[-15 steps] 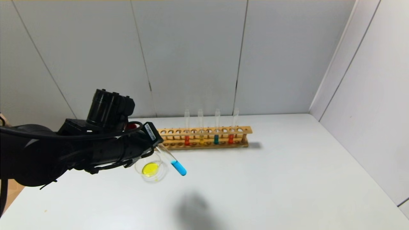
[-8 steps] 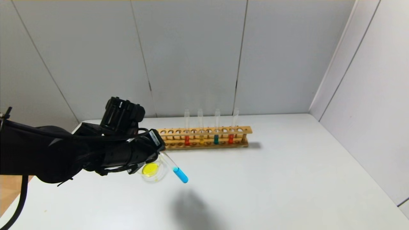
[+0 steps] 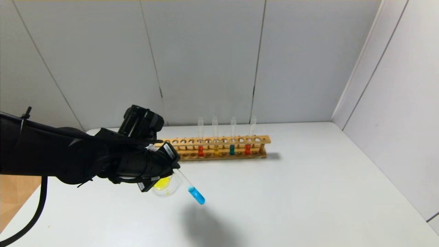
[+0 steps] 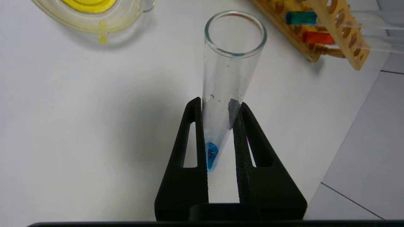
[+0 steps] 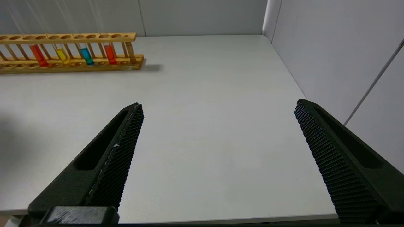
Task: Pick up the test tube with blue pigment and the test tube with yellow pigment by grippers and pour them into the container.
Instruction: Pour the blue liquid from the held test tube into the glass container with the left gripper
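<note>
My left gripper is shut on the test tube with blue pigment and holds it tilted above the table, round bottom down and to the right. The blue liquid sits at the bottom. In the left wrist view the fingers clamp the tube below its open mouth. The container, a clear glass dish holding yellow liquid, sits on the table just left of the tube, partly hidden by the gripper; it also shows in the left wrist view. No bright lemon-yellow tube is in view. My right gripper is open and empty over bare table.
A wooden rack stands at the back of the white table with red, dull yellow, teal and red tubes upright in it. Grey walls close the back and the right side. The left arm's shadow lies in front of the dish.
My left arm has moved lower with the blue tube. The tube's bottom has moved down and a little right, and the gripper now covers more of the dish.
</note>
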{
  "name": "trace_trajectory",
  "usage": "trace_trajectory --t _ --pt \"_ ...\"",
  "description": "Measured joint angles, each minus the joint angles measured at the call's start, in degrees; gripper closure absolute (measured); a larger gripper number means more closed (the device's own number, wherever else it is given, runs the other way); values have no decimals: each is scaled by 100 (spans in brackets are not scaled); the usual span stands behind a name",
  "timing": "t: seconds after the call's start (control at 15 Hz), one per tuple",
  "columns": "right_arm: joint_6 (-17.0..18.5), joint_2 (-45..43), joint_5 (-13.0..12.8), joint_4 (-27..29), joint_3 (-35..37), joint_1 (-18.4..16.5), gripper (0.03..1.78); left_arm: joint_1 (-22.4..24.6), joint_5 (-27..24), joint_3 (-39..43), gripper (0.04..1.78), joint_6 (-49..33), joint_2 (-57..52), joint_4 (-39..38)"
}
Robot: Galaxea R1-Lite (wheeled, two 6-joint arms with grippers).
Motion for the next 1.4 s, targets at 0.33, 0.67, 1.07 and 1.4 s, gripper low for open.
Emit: trace_trajectory --t 0.33,0.67,1.07,1.4 --pt "0 0 0 0 0 0 6 138 -188 -390 152 -357 206 578" --pt "2 0 -2 2 0 0 6 276 -414 -892 152 -553 540 1312" --pt "0 0 -2 0 0 0 6 372 -419 -1078 152 -584 757 1521" --pt "2 0 -5 0 0 0 6 449 -502 -1290 152 -581 877 1926"
